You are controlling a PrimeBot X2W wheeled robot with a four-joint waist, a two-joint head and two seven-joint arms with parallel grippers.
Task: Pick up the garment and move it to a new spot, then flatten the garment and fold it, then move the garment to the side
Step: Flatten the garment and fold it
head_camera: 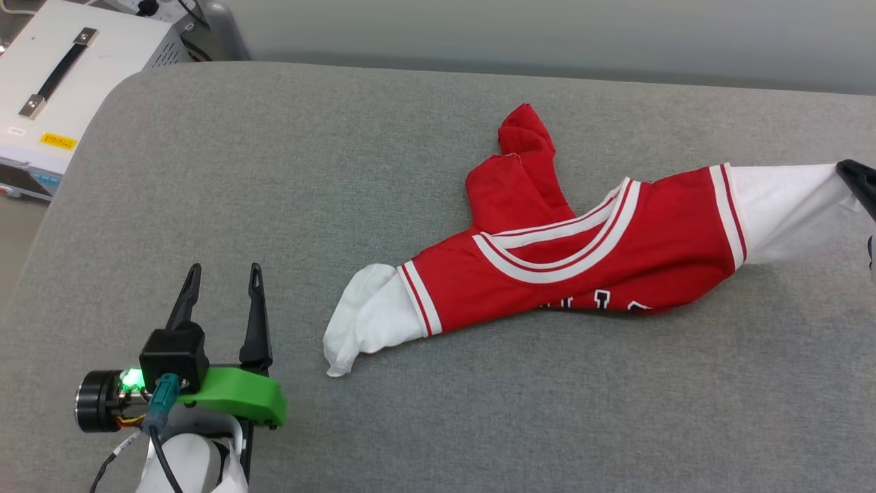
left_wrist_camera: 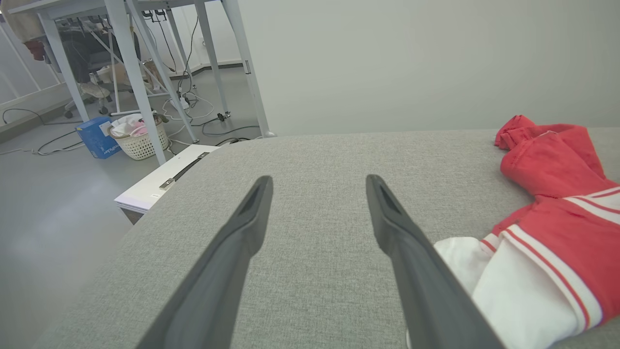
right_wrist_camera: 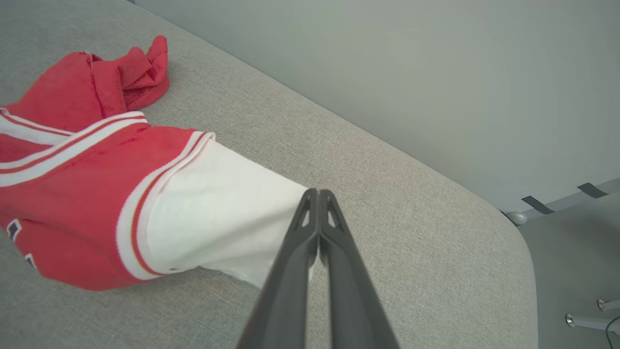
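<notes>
The garment [head_camera: 602, 253], a red jersey with white sleeves and red-white striped trim, lies crumpled across the right half of the grey padded table [head_camera: 274, 171]. Its right white sleeve [right_wrist_camera: 218, 208] is pulled taut toward my right gripper [head_camera: 848, 171], which is shut on the sleeve's end [right_wrist_camera: 317, 194] at the right edge of the head view. My left gripper [head_camera: 226, 270] stands open near the front left, a short way left of the other white sleeve [head_camera: 363, 322]. Nothing sits between its fingers [left_wrist_camera: 319, 179]. The garment [left_wrist_camera: 557, 218] lies just right of its right finger. Black letters peek out at the lower hem.
A white equipment case [head_camera: 61, 75] with a black handle stands beyond the table's far-left corner. On the floor to the left are table legs, cables, a wicker basket [left_wrist_camera: 138, 138] and a blue box [left_wrist_camera: 97, 138]. The table's rounded right corner [right_wrist_camera: 513, 232] is close to my right gripper.
</notes>
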